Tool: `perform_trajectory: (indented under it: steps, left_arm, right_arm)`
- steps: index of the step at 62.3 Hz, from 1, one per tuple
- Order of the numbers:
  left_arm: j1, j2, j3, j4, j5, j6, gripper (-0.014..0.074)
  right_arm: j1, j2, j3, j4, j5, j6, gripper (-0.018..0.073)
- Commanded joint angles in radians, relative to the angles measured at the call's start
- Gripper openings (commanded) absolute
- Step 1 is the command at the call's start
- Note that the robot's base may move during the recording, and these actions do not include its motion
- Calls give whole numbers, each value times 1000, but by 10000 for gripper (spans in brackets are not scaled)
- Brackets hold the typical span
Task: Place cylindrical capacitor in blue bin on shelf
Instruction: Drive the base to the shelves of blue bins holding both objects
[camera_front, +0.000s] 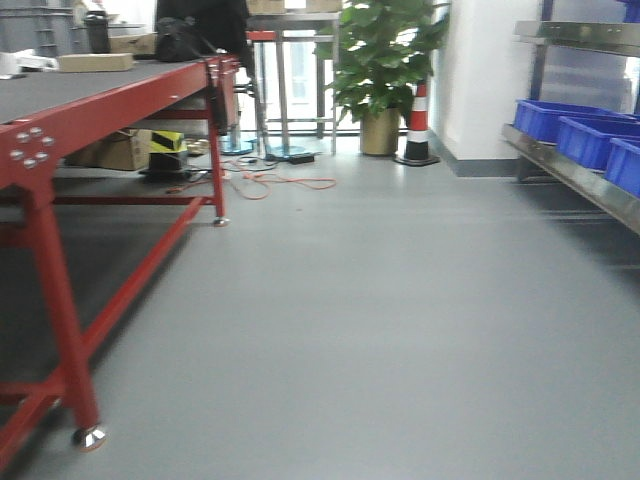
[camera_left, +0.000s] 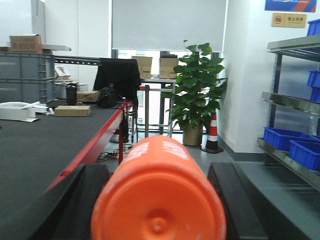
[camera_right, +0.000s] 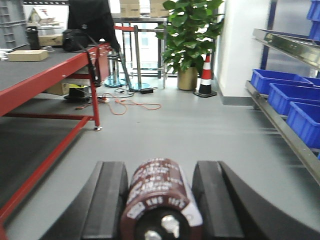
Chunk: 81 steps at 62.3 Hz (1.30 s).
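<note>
right fingers (camera_right: 107, 200) clasp cylindrical capacitor (camera_right: 160, 197); left fingers (camera_left: 80, 205) clasp orange can (camera_left: 160, 195)

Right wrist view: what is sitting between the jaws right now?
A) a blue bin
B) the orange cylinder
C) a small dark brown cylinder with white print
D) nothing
C: the cylindrical capacitor, dark brown with white lettering, sits clamped in the right gripper; the orange cylinder is in the left gripper instead.
</note>
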Motion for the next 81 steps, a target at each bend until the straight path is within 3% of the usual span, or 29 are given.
perform_trajectory:
  steps: [1,81]
  left_arm:
    - [2,-2,1,2,-28,0,-111]
    - [2,-2,1,2,-28,0,-111]
  right_arm:
    - [-1,-5,-1,-10,-30,-4,-162]
    - [-1,-5,-1,-10,-30,-4,-162]
